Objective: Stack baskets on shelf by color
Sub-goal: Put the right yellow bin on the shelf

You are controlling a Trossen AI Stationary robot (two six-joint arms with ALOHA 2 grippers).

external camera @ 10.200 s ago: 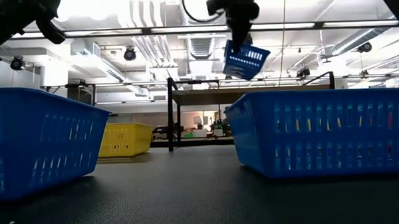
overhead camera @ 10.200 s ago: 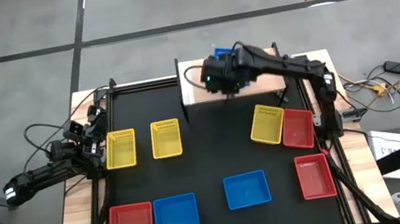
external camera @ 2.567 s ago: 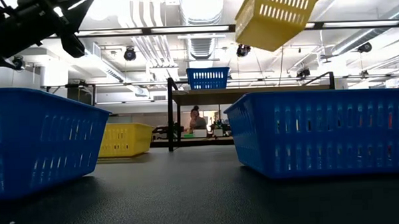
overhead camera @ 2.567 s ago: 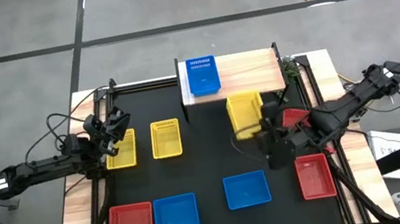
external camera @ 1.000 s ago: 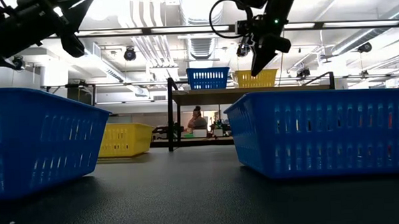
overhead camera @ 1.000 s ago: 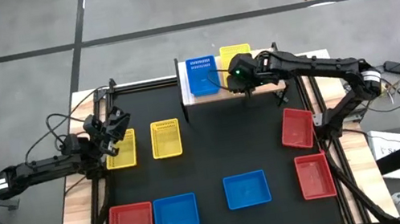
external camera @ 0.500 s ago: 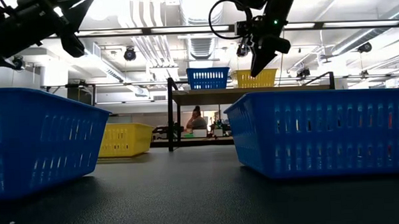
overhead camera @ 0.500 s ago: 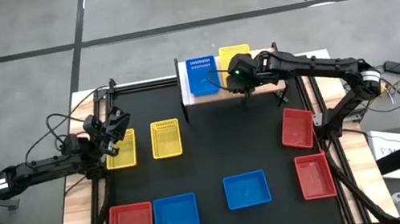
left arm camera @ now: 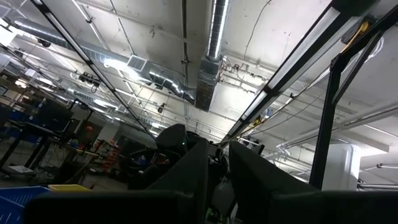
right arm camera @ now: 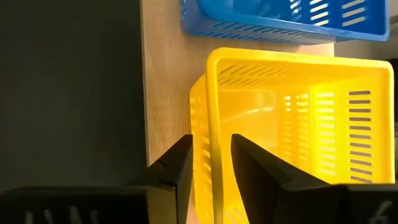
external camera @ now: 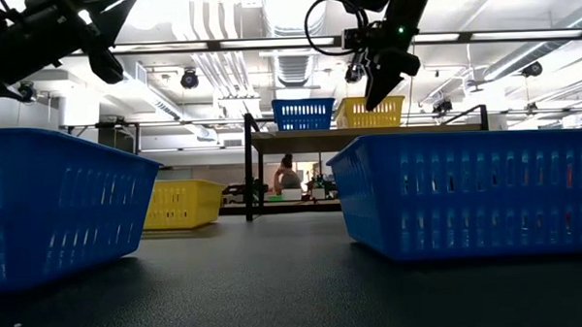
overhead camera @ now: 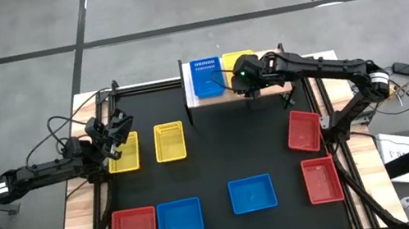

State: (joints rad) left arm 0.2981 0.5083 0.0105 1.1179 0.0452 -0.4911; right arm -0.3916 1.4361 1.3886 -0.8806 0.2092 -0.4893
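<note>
Right gripper (right arm camera: 210,163) over the near edge of the shelf (overhead camera: 273,83), jaws slightly parted and straddling the near wall of a yellow basket (right arm camera: 292,134); contact with the wall not clear. Basket flat on the shelf, stretching away from the jaws, with a blue basket (overhead camera: 207,77) just beside it. Bare planks between the basket's near wall and the shelf edge; past that edge, black mat (overhead camera: 220,158) on the counter, open back toward the red baskets (overhead camera: 304,129). Left gripper (overhead camera: 114,131) raised above another yellow basket (overhead camera: 123,152), jaws narrow, holding nothing visible.
</note>
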